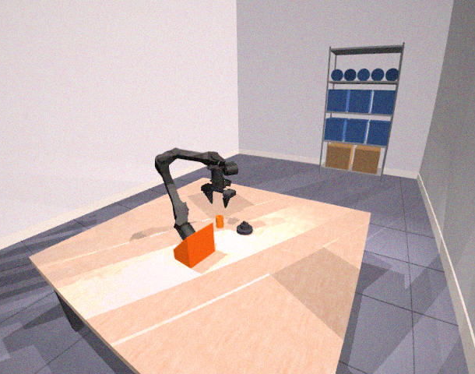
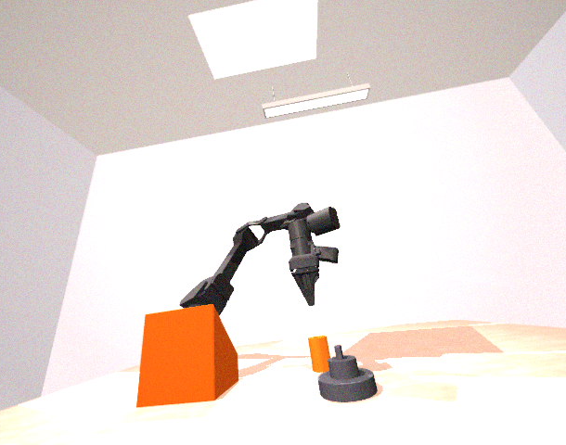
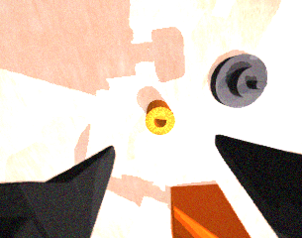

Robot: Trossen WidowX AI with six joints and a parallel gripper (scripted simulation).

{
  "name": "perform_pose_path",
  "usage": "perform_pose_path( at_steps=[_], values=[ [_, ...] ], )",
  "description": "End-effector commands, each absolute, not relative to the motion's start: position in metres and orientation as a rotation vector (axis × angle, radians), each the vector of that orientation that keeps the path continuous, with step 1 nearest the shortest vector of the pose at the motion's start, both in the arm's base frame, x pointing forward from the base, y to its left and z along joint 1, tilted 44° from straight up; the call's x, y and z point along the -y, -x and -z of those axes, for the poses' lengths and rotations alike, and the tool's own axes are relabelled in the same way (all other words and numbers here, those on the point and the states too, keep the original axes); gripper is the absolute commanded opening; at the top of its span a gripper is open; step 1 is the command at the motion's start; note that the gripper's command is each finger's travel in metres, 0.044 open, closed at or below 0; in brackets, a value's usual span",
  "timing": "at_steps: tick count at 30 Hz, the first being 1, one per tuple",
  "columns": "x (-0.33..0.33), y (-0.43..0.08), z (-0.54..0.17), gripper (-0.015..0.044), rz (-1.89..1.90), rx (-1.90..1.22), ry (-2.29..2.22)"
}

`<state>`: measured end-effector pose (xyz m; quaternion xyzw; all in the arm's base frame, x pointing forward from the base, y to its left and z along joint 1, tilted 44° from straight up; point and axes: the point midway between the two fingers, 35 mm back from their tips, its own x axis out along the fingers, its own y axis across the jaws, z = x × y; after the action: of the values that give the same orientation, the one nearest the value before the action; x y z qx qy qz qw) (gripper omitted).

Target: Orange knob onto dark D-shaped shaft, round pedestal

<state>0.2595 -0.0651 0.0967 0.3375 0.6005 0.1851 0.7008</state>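
Note:
The orange knob stands upright on the table. In the wrist view its top faces the camera and shows a dark hole with a flat side. The round pedestal stands close beside the knob, with the thin dark shaft upright on its stepped top. The shaft's flat side cannot be made out. My gripper is open and empty, pointing down well above the knob. In the wrist view the knob lies ahead of the gap between the fingertips.
An orange block with a sloping top stands on the table near the arm's base, on the other side of the knob from the pedestal. A shelf rack stands far off by the wall.

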Motion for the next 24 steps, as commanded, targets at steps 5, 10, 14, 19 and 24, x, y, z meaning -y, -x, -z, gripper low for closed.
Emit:
perform_pose_path(
  at_steps=[5, 10, 14, 19, 24],
  values=[
    [0.045, -0.266, -0.074, 0.044, -0.43, -1.33, -0.722],
    [0.04, -0.267, -0.068, 0.044, -0.43, -1.33, -0.722],
    [0.033, -0.269, -0.061, 0.044, -0.431, -1.329, -0.723],
    [0.029, -0.271, -0.057, 0.044, -0.43, -1.33, -0.722],
    [0.024, -0.274, -0.051, 0.044, -0.429, -1.33, -0.721]
  ],
)
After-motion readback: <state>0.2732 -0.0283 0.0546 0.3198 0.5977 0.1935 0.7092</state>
